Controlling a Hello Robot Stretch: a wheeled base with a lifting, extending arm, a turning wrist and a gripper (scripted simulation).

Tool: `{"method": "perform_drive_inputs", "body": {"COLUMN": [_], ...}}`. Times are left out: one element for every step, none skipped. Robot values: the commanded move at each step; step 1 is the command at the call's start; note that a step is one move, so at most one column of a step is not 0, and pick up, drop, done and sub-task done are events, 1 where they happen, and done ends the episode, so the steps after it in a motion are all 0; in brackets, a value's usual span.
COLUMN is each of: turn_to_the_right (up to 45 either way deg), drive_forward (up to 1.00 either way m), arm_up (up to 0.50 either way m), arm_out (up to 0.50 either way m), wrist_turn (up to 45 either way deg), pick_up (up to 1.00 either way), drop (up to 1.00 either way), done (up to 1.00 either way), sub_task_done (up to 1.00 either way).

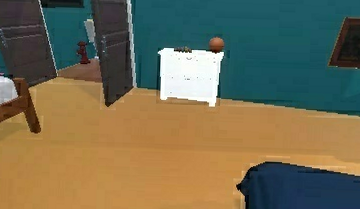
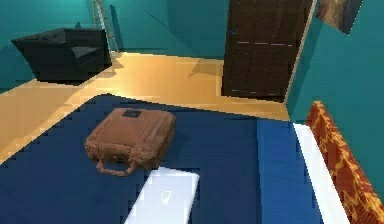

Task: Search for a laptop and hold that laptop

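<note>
Teal bedroom, navy bed [image 2: 60, 170] — brown case [image 2: 130, 140] beside silver laptop [image 2: 165, 197], dark door [image 2: 260, 48] beyond

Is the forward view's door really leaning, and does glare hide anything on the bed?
Forward view: the dark door leans only in the picture; the white dresser is brightly lit. Arm side view: even light, no glare; the pale laptop stands out on the dark blue bed.

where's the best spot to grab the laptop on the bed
Probably by a long thin edge. The laptop lies flat and closed on the bed, so only its edges give purchase. Come from the arm side view's right, since the brown case crowds its far left corner.
</note>
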Motion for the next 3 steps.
{"method": "perform_drive_inputs", "body": {"turn_to_the_right": [0.0, 0.0, 0.0], "drive_forward": [0.0, 0.0, 0.0], "arm_up": [0.5, 0.1, 0.0], "arm_out": [0.0, 0.0, 0.1], "wrist_turn": [0.0, 0.0, 0.0], "pick_up": [0.0, 0.0, 0.0], "drop": [0.0, 0.0, 0.0], "done": [0.0, 0.0, 0.0], "sub_task_done": [0.0, 0.0, 0.0]}}
